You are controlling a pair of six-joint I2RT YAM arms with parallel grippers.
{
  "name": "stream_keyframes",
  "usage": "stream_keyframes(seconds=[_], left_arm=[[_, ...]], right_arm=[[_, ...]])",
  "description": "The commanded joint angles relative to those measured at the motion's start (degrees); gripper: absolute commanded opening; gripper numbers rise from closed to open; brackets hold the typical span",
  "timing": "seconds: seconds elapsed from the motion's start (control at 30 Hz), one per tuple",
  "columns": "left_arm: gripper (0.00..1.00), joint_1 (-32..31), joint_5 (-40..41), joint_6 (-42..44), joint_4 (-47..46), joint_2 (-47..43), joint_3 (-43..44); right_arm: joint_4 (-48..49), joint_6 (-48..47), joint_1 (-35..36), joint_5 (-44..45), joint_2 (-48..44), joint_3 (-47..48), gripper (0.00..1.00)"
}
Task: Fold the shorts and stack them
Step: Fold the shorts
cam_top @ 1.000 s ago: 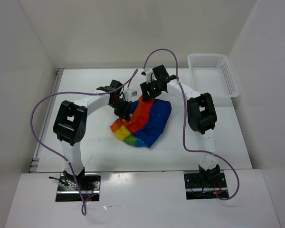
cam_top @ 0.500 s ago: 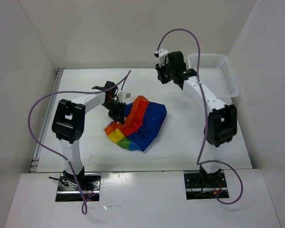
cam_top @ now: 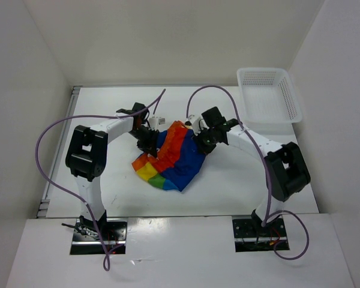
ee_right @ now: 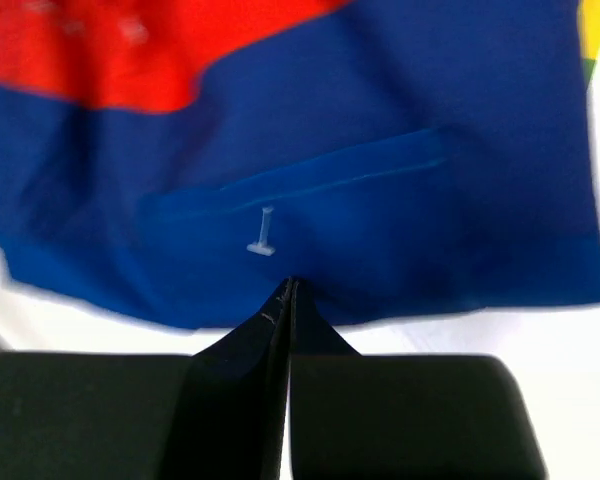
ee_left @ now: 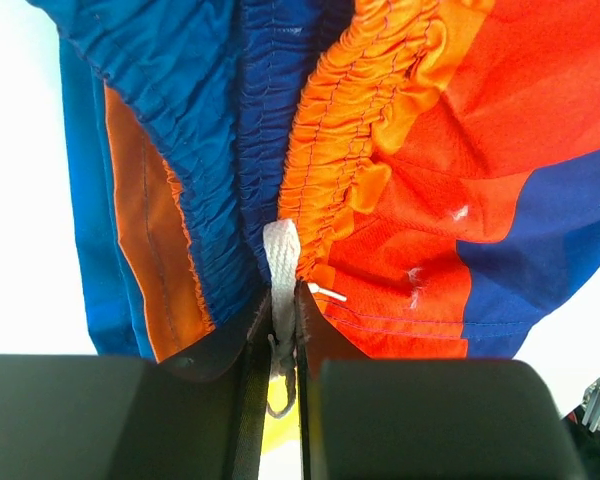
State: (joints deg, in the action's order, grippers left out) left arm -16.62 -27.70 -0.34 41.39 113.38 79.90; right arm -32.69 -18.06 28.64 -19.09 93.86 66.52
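1. The rainbow-striped shorts [cam_top: 174,157] lie crumpled on the white table [cam_top: 108,180], well apart from the white mesh basket [cam_top: 267,99], on its left and nearer the arm bases.
2. The left gripper [cam_top: 149,140] sits at the shorts' edge farthest from the basket. Its fingers are closed on the gathered orange-and-blue waistband [ee_left: 330,150], pinching the cloth where the white drawstring [ee_left: 280,262] hangs.
3. The right gripper [cam_top: 200,146] is at the shorts' blue edge facing the basket. Its fingers [ee_right: 250,345] are pressed together, tips at the blue hem; whether they catch cloth cannot be told.
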Motion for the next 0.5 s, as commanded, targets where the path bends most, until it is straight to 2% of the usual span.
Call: stream_keyframes(seconds=[0.0, 0.27, 0.47], left_arm=[[0.19, 0.4, 0.1, 0.3, 0.4, -1.1, -0.5], [0.26, 1.4, 0.6, 0.3, 0.4, -2.1, -1.7], [0.27, 2.6, 0.6, 0.3, 0.4, -2.6, -2.2]], right_arm=[[6.9, 4.4, -0.3, 4.8, 3.7, 0.4, 0.0], [12.3, 9.1, -2.9, 20.4, 17.8, 10.3, 0.0], [13.4, 10.8, -2.9, 25.2, 26.6, 22.3, 0.0]])
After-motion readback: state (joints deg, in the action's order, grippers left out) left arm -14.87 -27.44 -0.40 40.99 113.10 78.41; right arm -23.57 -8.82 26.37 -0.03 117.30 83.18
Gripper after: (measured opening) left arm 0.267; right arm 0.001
